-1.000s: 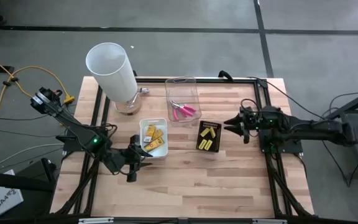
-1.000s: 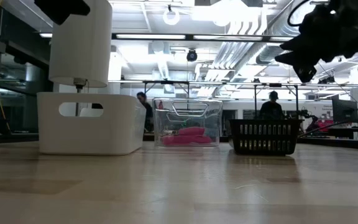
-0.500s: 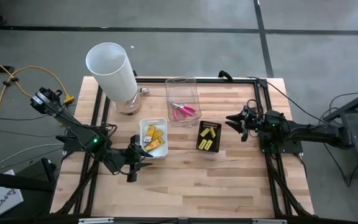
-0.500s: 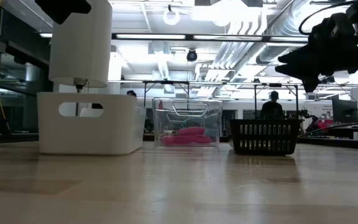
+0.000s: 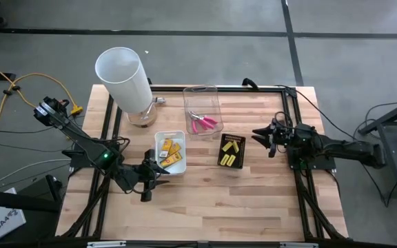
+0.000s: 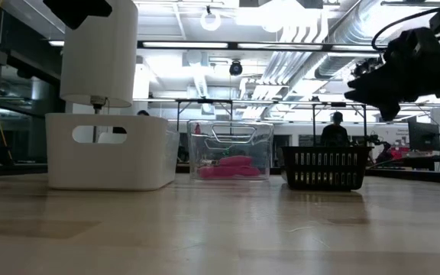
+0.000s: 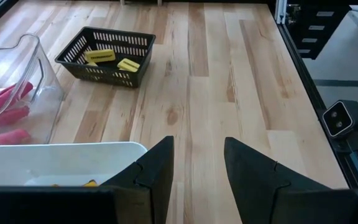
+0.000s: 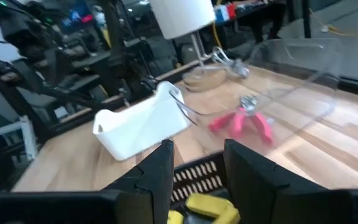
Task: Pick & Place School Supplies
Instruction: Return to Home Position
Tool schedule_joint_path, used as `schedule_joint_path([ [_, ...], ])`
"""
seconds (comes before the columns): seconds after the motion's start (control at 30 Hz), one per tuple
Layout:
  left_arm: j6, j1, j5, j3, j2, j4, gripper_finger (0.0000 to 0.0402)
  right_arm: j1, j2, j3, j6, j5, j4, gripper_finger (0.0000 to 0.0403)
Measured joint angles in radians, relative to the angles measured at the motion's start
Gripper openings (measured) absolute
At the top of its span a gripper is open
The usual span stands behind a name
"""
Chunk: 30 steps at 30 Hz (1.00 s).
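Black mesh bin, right of centre on wooden table: several short yellow erasers inside, none seen loose on the boards. White tray near it on the left: flat yellow packs within. Clear tray beyond both, toward the far edge: pink-handled tools inside. Tall white cylinder at the far left of the table.

Right gripper: raised off the table, just to the right of the black mesh bin and pointing at it; fingers parted a moderate way, nothing between them. Left gripper: raised beside the white tray, at the corner farthest from the clear tray; likewise parted and empty.

Step in hand, by judgement: sorting apparently complete, arms due back at rest. Next move: right arm to be drawn back toward its base, kept above the bin rim; no grasp needed, nothing to carry. Small risk only: a fingertip catching the mesh wall and shifting the bin.
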<state>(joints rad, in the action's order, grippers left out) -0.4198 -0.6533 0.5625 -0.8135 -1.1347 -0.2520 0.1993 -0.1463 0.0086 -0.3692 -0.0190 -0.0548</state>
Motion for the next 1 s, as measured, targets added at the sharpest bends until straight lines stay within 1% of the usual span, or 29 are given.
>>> schedule_joint_path([
  [0.1, 0.0, 0.0, 0.0, 0.0, 0.0, 0.0, 0.0137, 0.0, 0.048, 0.0, -0.001, 0.001, 0.026, 0.0133],
  [0.23, 0.0, 0.0, 0.0, 0.0, 0.0, 0.002, 0.0137, 0.0, 0.069, 0.0, 0.007, 0.003, 0.031, 0.0133],
  [0.4, 0.0, 0.0, -0.001, 0.0, 0.0, 0.002, 0.0137, 0.0, 0.072, -0.001, 0.03, 0.0, 0.032, 0.0133],
  [0.53, 0.001, 0.0, -0.001, 0.0, 0.0, 0.002, 0.0137, 0.0, 0.072, -0.001, 0.025, 0.023, 0.04, 0.0133],
  [1.0, 0.0, 0.0, -0.001, -0.001, 0.0, 0.002, 0.0137, 0.0, 0.07, -0.002, 0.026, 0.025, 0.042, 0.0133],
])
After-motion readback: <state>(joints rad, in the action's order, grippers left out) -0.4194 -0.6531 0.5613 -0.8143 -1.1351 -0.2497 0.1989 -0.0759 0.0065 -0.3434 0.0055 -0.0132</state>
